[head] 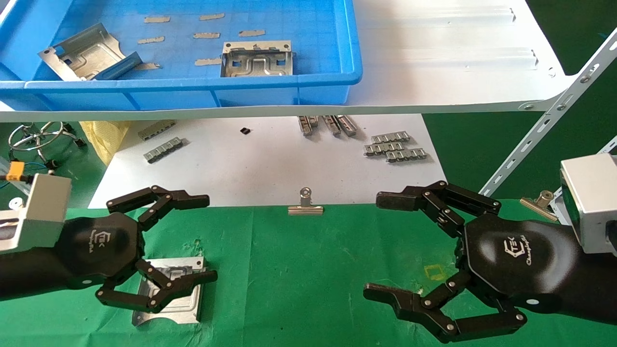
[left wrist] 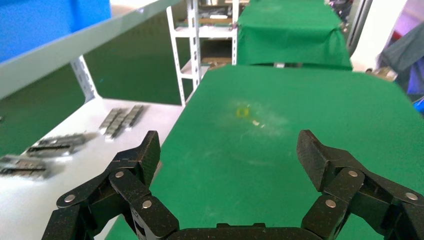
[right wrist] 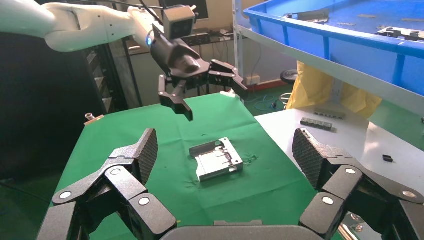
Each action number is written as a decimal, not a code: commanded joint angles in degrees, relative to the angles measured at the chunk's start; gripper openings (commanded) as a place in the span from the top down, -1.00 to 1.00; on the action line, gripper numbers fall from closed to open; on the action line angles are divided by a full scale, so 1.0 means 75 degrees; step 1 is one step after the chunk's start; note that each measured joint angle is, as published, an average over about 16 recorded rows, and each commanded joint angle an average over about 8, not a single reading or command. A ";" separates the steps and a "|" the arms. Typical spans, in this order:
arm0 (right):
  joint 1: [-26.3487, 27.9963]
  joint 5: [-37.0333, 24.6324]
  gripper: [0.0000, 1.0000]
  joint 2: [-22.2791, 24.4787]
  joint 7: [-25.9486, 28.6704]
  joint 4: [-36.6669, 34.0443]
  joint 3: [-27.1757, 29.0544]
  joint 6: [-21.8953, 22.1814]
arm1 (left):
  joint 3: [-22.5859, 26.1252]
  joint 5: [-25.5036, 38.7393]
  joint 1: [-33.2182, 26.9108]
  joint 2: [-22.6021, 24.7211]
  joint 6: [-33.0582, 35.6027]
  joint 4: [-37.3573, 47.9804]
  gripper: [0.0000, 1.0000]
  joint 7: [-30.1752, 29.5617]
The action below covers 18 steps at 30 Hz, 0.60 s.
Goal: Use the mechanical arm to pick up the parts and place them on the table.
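One silvery stamped part [head: 187, 305] lies flat on the green table [head: 299, 270] at the front left; it also shows in the right wrist view [right wrist: 217, 160]. My left gripper [head: 210, 238] is open and empty, and hovers above that part without touching it, as the right wrist view [right wrist: 215, 97] shows. In its own view [left wrist: 230, 150] only green cloth lies between its fingers. My right gripper [head: 372, 246] is open and empty over the right side of the table, facing the part [right wrist: 226, 150]. Two more parts [head: 84, 50] [head: 258, 60] lie in the blue bin [head: 193, 91].
The bin stands on a white metal shelf [head: 448, 62] overhanging the back. Below it a white board [head: 250, 164] carries grey ridged strips [head: 393, 147]. A binder clip [head: 305, 205] holds the cloth's far edge, another [head: 539, 202] is at the right. A yellow square mark [head: 436, 272] lies near my right gripper.
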 commanded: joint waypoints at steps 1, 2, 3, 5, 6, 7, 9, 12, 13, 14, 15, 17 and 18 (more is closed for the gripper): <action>0.0000 0.0000 -1.00 0.0000 0.0000 0.0000 0.0000 0.0000 | -0.0156 -0.0027 0.0115 -0.0025 -0.0027 -0.0255 -1.00 -0.0213; 0.0000 0.0000 -1.00 0.0000 0.0000 0.0000 0.0000 0.0000 | -0.0234 -0.0040 0.0173 -0.0038 -0.0041 -0.0384 -1.00 -0.0320; 0.0000 0.0000 -1.00 0.0000 0.0000 0.0000 0.0000 0.0000 | -0.0309 -0.0054 0.0228 -0.0050 -0.0054 -0.0507 -1.00 -0.0423; 0.0000 0.0000 -1.00 0.0000 0.0000 0.0000 0.0000 0.0000 | -0.0466 -0.0081 0.0344 -0.0075 -0.0081 -0.0764 -1.00 -0.0636; 0.0000 0.0000 -1.00 0.0000 0.0000 0.0000 0.0000 0.0000 | -0.0541 -0.0094 0.0399 -0.0088 -0.0095 -0.0887 -1.00 -0.0739; 0.0000 0.0000 -1.00 0.0000 0.0000 0.0000 0.0000 0.0000 | -0.0619 -0.0107 0.0457 -0.0100 -0.0108 -0.1015 -1.00 -0.0846; 0.0000 0.0000 -1.00 0.0000 0.0000 0.0000 0.0000 0.0000 | -0.0774 -0.0134 0.0570 -0.0125 -0.0135 -0.1268 -1.00 -0.1057; 0.0000 0.0000 -1.00 0.0000 0.0000 0.0000 0.0000 0.0000 | -0.1006 -0.0174 0.0742 -0.0163 -0.0176 -0.1648 -1.00 -0.1374; 0.0000 0.0000 -1.00 0.0000 0.0000 0.0000 0.0000 0.0000 | -0.1084 -0.0188 0.0799 -0.0175 -0.0190 -0.1777 -1.00 -0.1481; 0.0000 0.0000 -1.00 0.0000 0.0000 0.0000 0.0000 0.0000 | -0.1162 -0.0201 0.0857 -0.0188 -0.0203 -0.1905 -1.00 -0.1588; 0.0000 0.0000 -1.00 0.0000 0.0000 0.0000 0.0000 0.0000 | -0.1238 -0.0214 0.0913 -0.0200 -0.0216 -0.2029 -1.00 -0.1691; 0.0000 0.0000 -1.00 0.0000 0.0000 0.0000 0.0000 0.0000 | -0.1394 -0.0241 0.1028 -0.0226 -0.0244 -0.2285 -1.00 -0.1904; 0.0000 0.0000 -1.00 0.0000 0.0000 0.0000 0.0000 0.0000 | -0.1432 -0.0248 0.1056 -0.0232 -0.0250 -0.2347 -1.00 -0.1956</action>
